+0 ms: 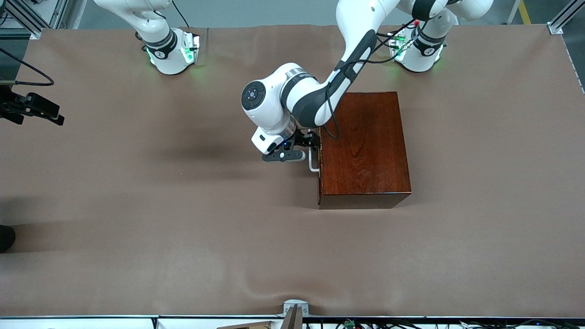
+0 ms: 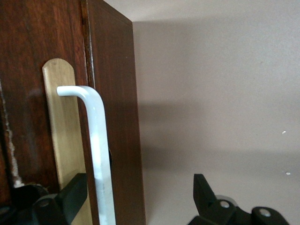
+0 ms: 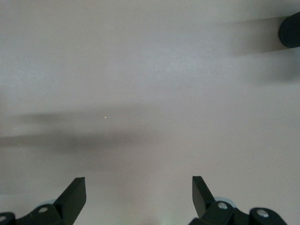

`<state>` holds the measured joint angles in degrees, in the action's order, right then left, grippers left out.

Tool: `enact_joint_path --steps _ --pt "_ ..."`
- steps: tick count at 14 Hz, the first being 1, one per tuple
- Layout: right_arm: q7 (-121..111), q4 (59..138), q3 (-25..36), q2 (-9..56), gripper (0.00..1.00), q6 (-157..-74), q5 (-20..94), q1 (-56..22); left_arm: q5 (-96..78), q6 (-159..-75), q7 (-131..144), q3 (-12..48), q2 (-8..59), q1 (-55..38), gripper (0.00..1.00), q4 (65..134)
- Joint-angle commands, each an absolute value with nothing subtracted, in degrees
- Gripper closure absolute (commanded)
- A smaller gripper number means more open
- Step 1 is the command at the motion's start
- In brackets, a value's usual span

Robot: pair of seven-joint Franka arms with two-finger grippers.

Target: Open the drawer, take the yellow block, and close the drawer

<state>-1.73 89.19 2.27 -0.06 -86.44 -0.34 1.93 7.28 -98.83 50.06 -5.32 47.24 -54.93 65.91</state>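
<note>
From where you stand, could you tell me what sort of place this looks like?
Most likely a robotics lab bench. Two Franka arms are bolted to a table covered in brown sheeting, aluminium frame posts stand at its corners, and cables run along its edge. The only prop is a dark wooden box with a drawer.

My left arm reaches down to the box (image 1: 363,148); left gripper (image 2: 140,194) is wide open w/ the handle (image 2: 101,159) between its fingers. My right arm waits, right gripper (image 3: 139,194) open, well apart from the box.
</note>
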Motion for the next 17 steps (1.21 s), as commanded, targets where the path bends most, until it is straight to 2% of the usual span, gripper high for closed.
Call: enact_joint_path --steps 1,17 --pt "-1.58 90.44 1.49 -1.49 0.0 -86.48 0.79 3.6 8.0 -100.1 52.64 -5.45 49.13 -55.02 0.0 63.63" --pt "-1.58 90.44 1.49 -1.49 0.0 -86.4 1.23 3.96 1.58 -112.67 60.29 -4.66 49.75 -55.55 0.0 63.02"
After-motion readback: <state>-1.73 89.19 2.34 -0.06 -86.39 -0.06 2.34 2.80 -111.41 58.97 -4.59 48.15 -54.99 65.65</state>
